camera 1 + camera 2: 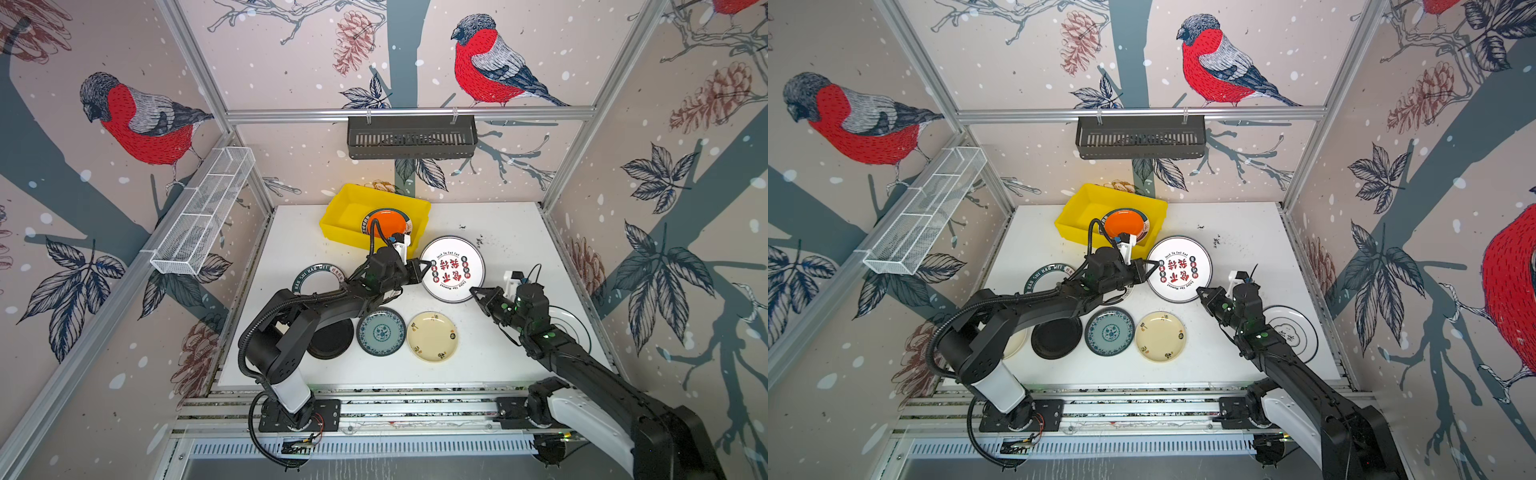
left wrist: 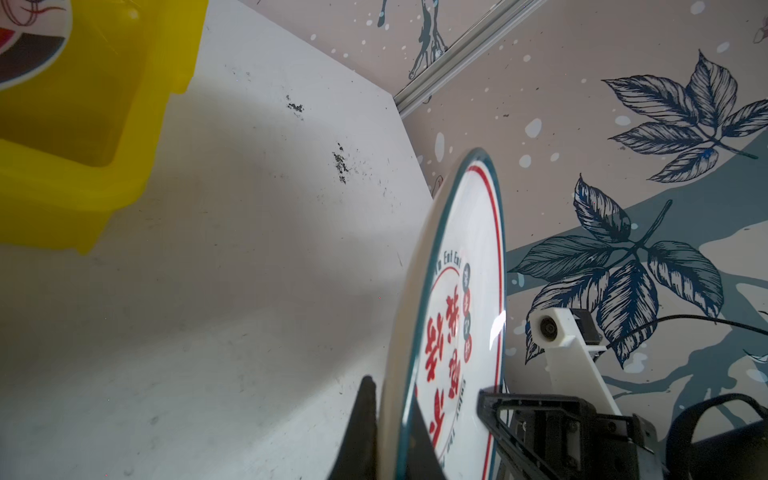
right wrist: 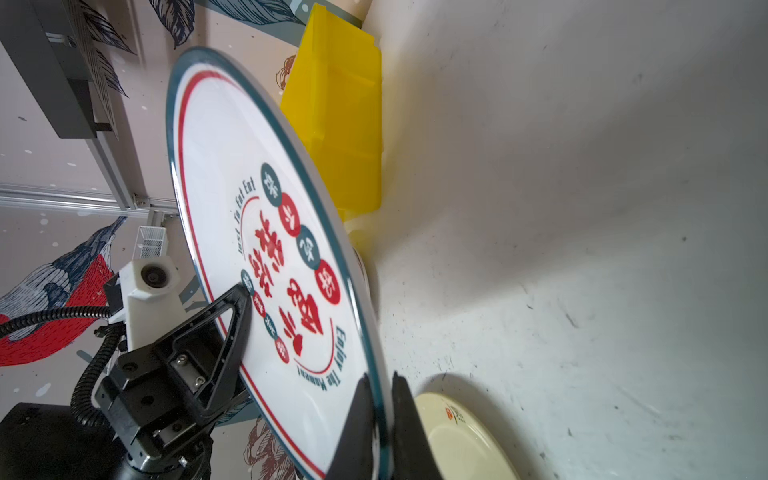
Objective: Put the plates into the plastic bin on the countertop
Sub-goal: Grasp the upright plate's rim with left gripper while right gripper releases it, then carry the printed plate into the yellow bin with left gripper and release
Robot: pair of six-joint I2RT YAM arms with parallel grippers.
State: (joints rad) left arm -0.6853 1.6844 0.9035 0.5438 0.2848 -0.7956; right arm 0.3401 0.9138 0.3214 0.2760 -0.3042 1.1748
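The big white plate (image 1: 452,269) with the red characters is pinched from two sides and, judging by the wrist views, tipped up clear of the worktop (image 1: 498,357). The left claw (image 1: 428,266) is clamped narrow on its left rim, and up close (image 2: 395,432) you can see a finger on each face. The right claw (image 1: 474,291) is closed just as tight on the near-right rim, with the rim running between its fingers (image 3: 382,415).

Here's what matters. The yellow bin (image 1: 347,210) sits behind and to the left of the plate, on the left claw's side, its near-right corner just beside the plate's rim. So the left arm is the nearer one, and I'd say the carry goes back and leftward. The bin's long side runs roughly left to right, and the orange plate (image 1: 384,222) already fills its right end. The open floor is farther left.
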